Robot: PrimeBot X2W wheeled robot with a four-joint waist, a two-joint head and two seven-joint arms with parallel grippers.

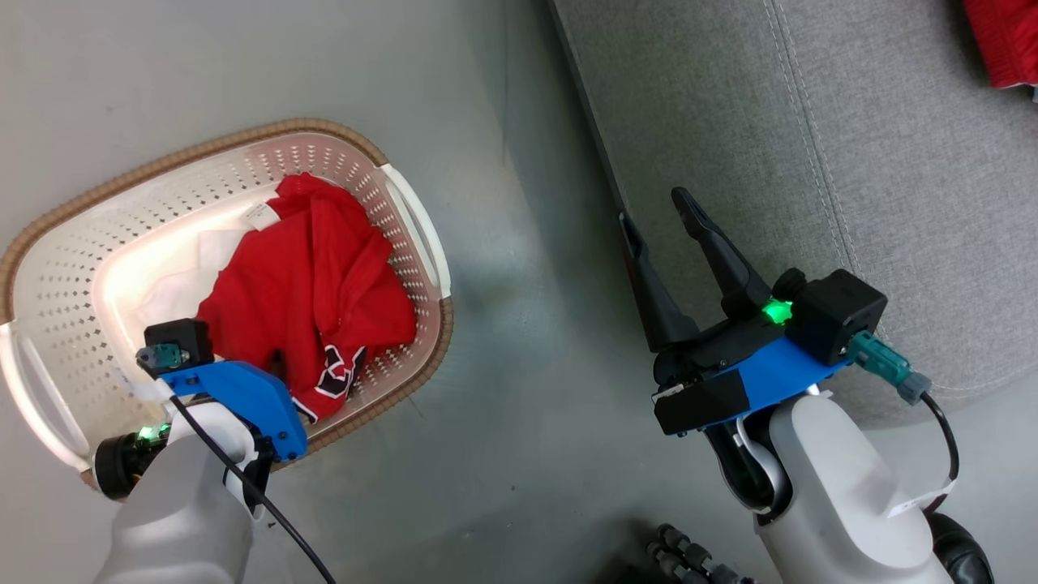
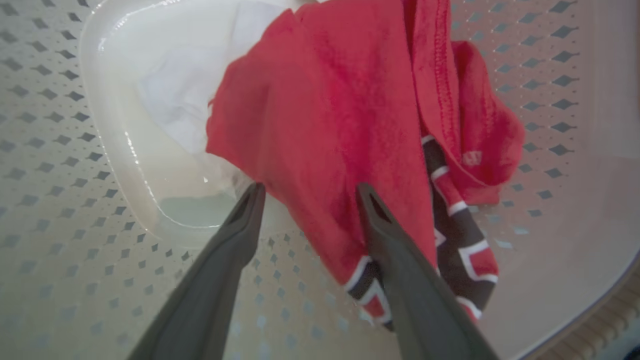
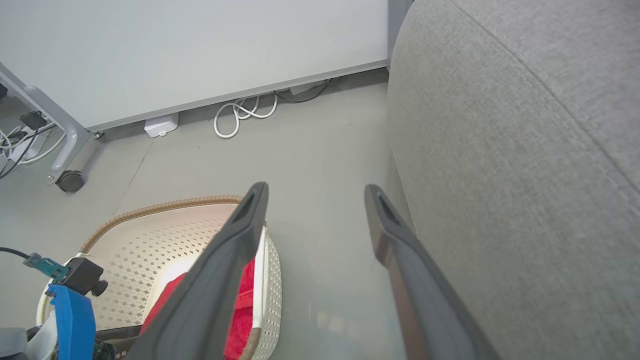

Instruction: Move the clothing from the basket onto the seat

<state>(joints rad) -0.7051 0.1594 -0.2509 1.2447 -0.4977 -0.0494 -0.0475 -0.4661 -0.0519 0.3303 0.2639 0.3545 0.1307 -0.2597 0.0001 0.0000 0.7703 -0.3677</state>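
Laundry pick-up in mid-reach, with one red piece waiting in the basket

Left claw (image 2: 310, 192) is down inside the basket (image 1: 203, 150) at the lower left of the head view, its fingers spread wide and astride the near edge of the crumpled red garment (image 1: 316, 284), not yet pinched on it; I'd guess it is lined up on that loose fold because that gives the easiest bite. The garment lies against the basket's right-hand wall, with something white (image 1: 186, 276) beneath it. Right claw (image 1: 655, 209) hangs released and empty at centre right, over the floor (image 1: 503, 341) just beside the sofa (image 1: 892, 162), probably parked clear of the basket. Another red piece (image 1: 1005, 40) already lies on the sofa at the upper right corner
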